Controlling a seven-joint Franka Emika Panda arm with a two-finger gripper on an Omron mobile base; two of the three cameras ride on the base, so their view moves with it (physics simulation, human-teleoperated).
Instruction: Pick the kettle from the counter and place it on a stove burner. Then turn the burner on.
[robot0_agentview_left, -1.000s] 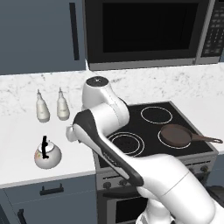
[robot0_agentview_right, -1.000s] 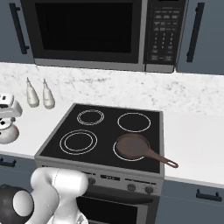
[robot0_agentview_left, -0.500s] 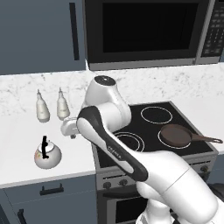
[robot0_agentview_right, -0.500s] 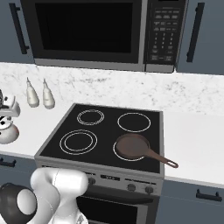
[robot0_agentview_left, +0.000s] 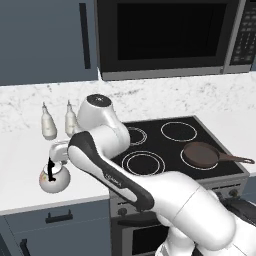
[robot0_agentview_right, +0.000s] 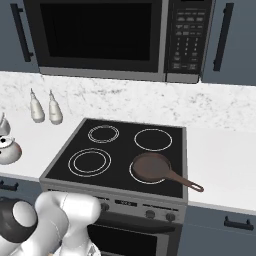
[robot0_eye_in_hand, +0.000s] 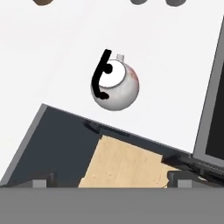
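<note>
Nearest the base, the white arm bends out to the left over the counter (robot0_agentview_left: 20, 150), and its gripper (robot0_agentview_left: 56, 152) hangs just above the kettle (robot0_agentview_left: 54, 177), fingers standing wide apart with nothing between them. A second ago the hand sat further right, beside the cooktop's left edge; it has since swung left and come over the kettle, which itself has not moved (it sits near the counter's front edge, well left of the cooktop). That puts the task at the reach stage: the pick looks imminent but is not yet made. From the hand camera the kettle (robot0_eye_in_hand: 115, 86) lies ahead and below, its thin black handle (robot0_eye_in_hand: 100, 75) arching up on one side of the lid, so the hand probably needs to drop and line up on that handle. Beyond it, the two white bottles (robot0_agentview_left: 59, 122) stand toward the wall. Further right, the stove burner (robot0_agentview_left: 143, 163) is bare, and a brown pan (robot0_agentview_left: 202, 154) occupies the neighbouring front ring.
</note>
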